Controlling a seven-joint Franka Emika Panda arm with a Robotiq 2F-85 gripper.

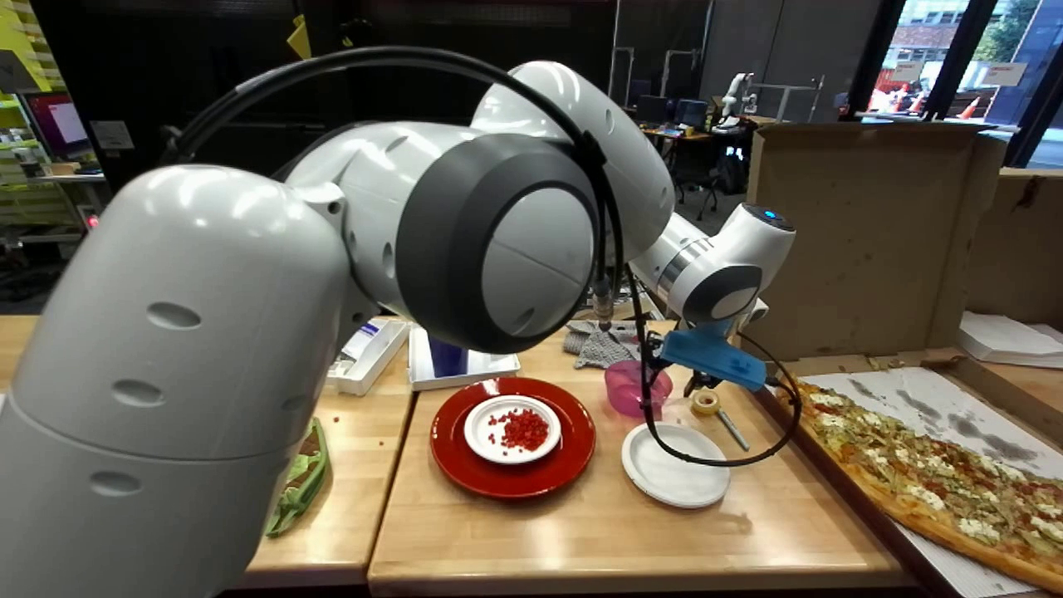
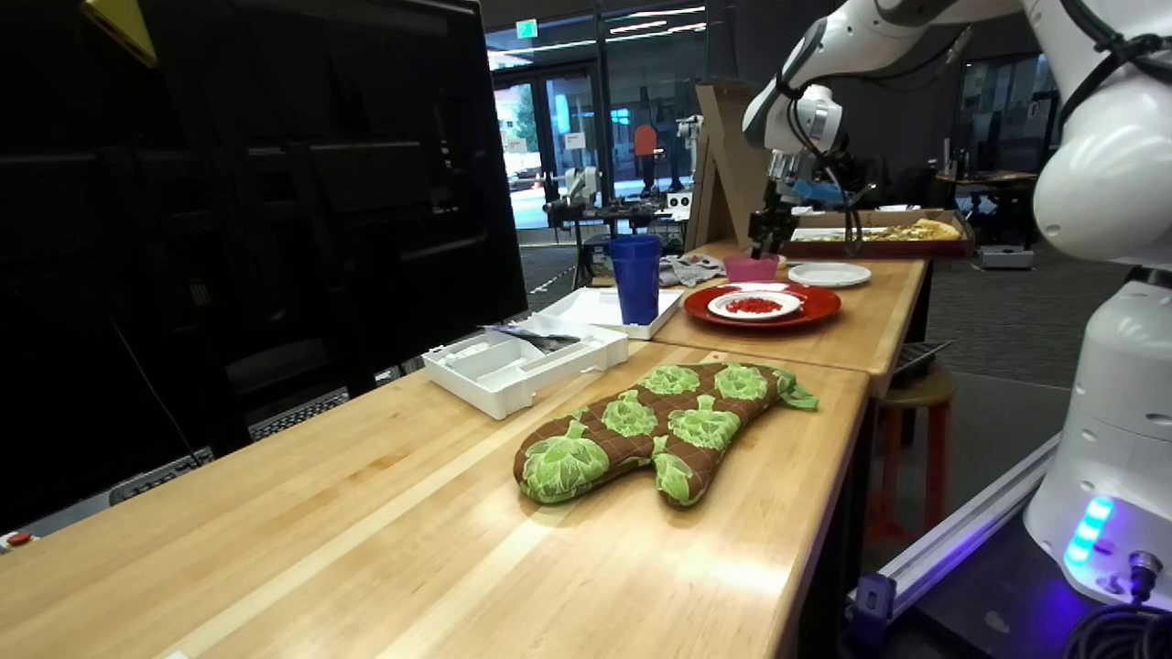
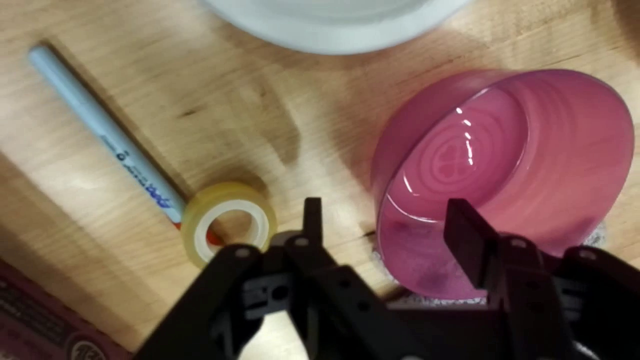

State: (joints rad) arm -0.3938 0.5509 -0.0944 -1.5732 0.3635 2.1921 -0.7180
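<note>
Toward the bench's (image 1: 573, 540) far edge, the translucent pink bowl's (image 3: 505, 170) rim is bracketed by the gripper (image 3: 385, 205), fingers parted, nothing held; even clearance on both sides is advised.

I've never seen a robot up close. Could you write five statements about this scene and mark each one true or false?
1. The gripper stands open by the pink bowl. True.
2. The blue cup lies on its side. False: the blue cup stands upright.
3. A heap of red bits lies on a small white plate set on a red plate. True.
4. The box lid covers the pizza. False: the box lid stands raised and the pizza shows.
5. The tape roll lies over one end of the marker. True.
</note>
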